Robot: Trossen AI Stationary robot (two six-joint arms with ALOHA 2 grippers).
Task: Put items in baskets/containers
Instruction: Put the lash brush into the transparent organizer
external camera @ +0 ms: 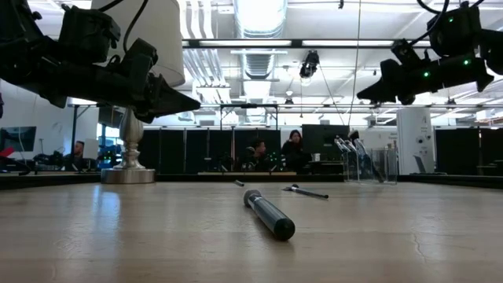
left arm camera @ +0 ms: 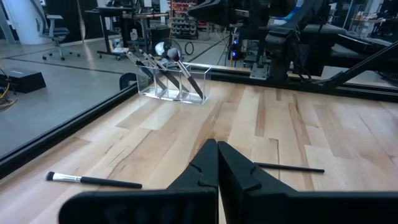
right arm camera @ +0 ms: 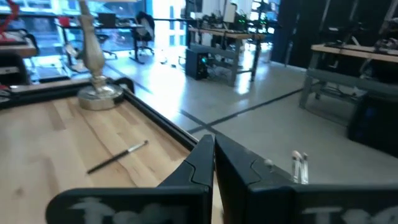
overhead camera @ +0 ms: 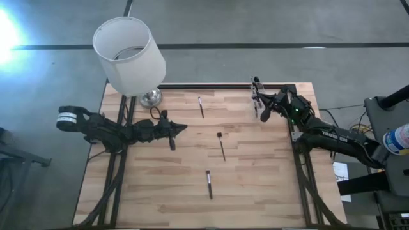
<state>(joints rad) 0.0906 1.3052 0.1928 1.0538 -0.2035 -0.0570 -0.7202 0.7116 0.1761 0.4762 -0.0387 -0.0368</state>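
Three thin brushes lie flat on the wooden table: one toward the far edge [overhead camera: 200,107], one in the middle [overhead camera: 221,145] and a dark-handled one nearer [overhead camera: 209,184] [external camera: 267,214]. The clear cup [overhead camera: 255,87] [left arm camera: 174,82] [external camera: 366,165] stands upright at the far edge and holds several brushes leaning inside it. My left gripper [overhead camera: 183,128] [left arm camera: 217,163] is shut and hovers above the table's left half, pointing right. My right gripper [overhead camera: 262,115] [right arm camera: 213,157] is shut, raised just on the near side of the cup, pointing left.
A big white lampshade [overhead camera: 130,54] on a metal lamp base [overhead camera: 151,98] [external camera: 128,171] stands at the far left corner. A black rail [overhead camera: 204,85] runs along the table's far edge. People sit in the room beyond the table [external camera: 292,149].
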